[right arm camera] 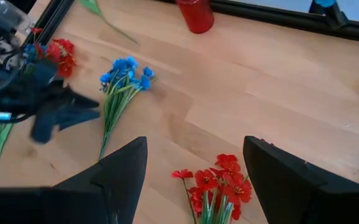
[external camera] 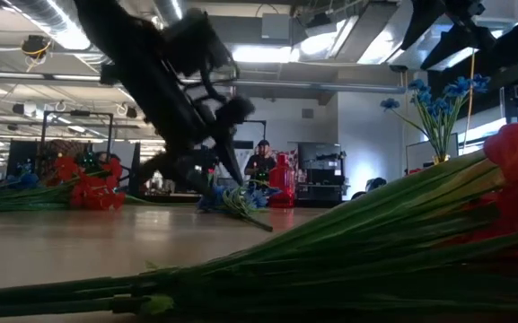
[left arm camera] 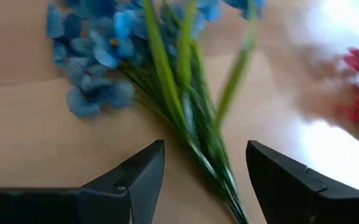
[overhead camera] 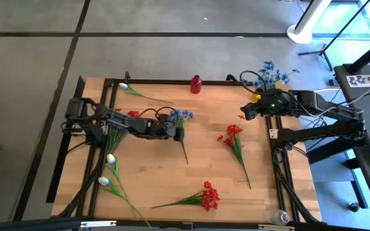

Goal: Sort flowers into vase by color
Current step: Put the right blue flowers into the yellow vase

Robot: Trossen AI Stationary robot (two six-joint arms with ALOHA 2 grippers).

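My left gripper (left arm camera: 205,177) stands wide, holding nothing, its fingers (left arm camera: 139,174) straddling the green stem of the blue flower (overhead camera: 181,125), which lies on the table (overhead camera: 159,179) near its middle, towards the far edge. My right gripper (right arm camera: 195,180) is spread too, held above the table's right side over a red flower (right arm camera: 219,186). Another red flower (overhead camera: 201,197) lies near the near edge, white flowers (overhead camera: 111,170) by the left edge, and a red vase (overhead camera: 196,84) stands at the far edge.
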